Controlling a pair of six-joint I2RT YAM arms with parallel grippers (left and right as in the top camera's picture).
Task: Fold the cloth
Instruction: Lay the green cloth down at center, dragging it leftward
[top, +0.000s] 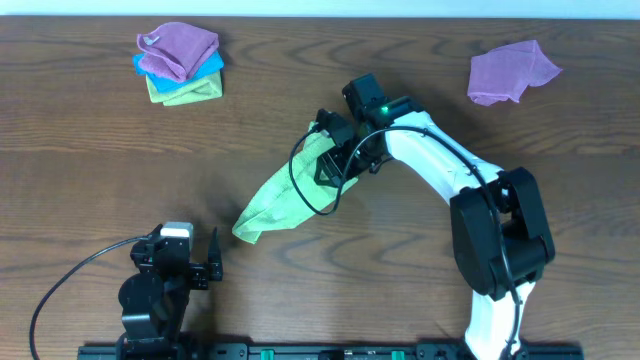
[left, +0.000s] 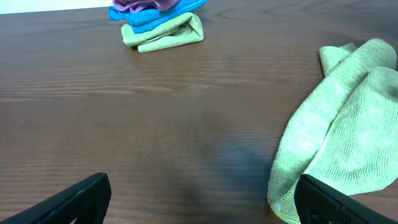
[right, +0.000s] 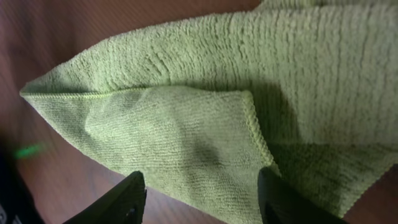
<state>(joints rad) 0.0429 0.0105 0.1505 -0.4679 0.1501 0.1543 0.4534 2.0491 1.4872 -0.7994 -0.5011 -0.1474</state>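
Observation:
The green cloth (top: 285, 200) lies in a loose long heap mid-table, running from lower left to upper right. My right gripper (top: 335, 150) hovers over its upper end, jaws open, with the cloth (right: 205, 118) filling its wrist view and a folded-over flap between the fingers (right: 199, 199). My left gripper (top: 212, 262) is held above the table near the front left, open and empty (left: 199, 199); the cloth's lower end (left: 339, 137) lies just by its right finger.
A stack of folded cloths, purple on blue on green (top: 180, 62), sits at the back left and shows in the left wrist view (left: 163, 25). A crumpled purple cloth (top: 510, 72) lies at the back right.

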